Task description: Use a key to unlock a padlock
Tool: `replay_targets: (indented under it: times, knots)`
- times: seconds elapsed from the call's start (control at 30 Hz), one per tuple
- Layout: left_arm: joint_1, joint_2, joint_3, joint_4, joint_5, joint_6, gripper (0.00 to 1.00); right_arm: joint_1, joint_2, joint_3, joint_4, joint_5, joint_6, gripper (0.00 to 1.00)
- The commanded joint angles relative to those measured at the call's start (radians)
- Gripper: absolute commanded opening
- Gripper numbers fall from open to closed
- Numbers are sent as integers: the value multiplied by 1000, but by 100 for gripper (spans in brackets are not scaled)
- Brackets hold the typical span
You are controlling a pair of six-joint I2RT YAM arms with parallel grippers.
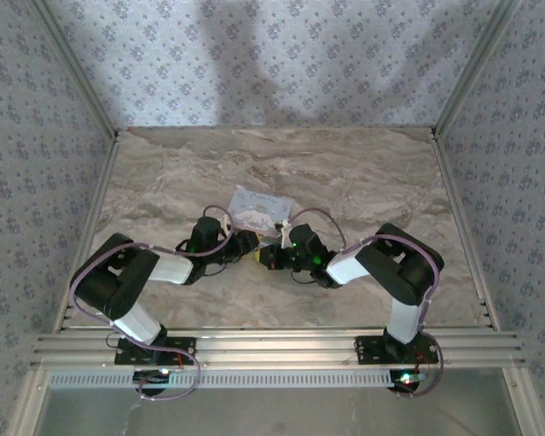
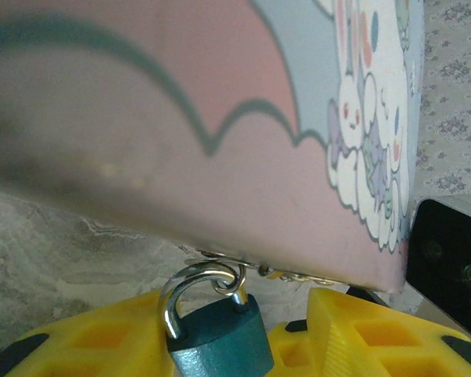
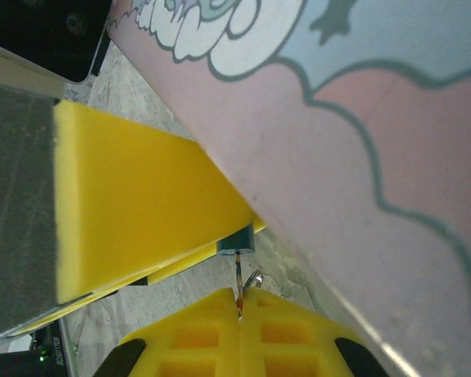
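Now the job is seating the key and turning it, so alignment matters more than force. My right gripper (image 3: 239, 302) is pinched shut on the key (image 3: 238, 273), a thin sliver standing out of the fingertips with its little ring (image 3: 253, 280) just beside it. Its tip meets the underside of the padlock (image 2: 218, 334); how deep it sits in the keyway I cannot tell. The padlock hangs by its shackle (image 2: 175, 302) from the small hasp loop (image 2: 237, 277) at the edge of the cartoon-printed tin (image 2: 220, 118), which lies on the marble table (image 1: 363, 173). Its teal body sits between the yellow fingers of my left gripper (image 2: 224, 349). Those fingers stand part-way closed, close against both sides of the body, but I cannot tell whether they truly press it.

To do this well, I judge the left side must clamp the body firmly first, or the lock will swing on the loop when the key pushes. Then I should drive the key along its own line, straight into the slot, until it bottoms out, and only then roll the right wrist. Turning early or off-axis could bend so thin a key or let it slip in the pinch.
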Motion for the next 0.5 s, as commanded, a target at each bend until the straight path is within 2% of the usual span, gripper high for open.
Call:
replay_targets:
  times: [0.0, 0.37, 0.47]
  knots:
    - [-9, 19, 10, 22, 12, -19, 42, 11, -19, 28, -6, -30, 49, 0]
    - [-16, 22, 17, 20, 2, -29, 24, 4, -20, 22, 13, -42, 83, 0]
    - [-16, 22, 17, 16, -3, -30, 19, 0, -22, 15, 11, -40, 84, 5]
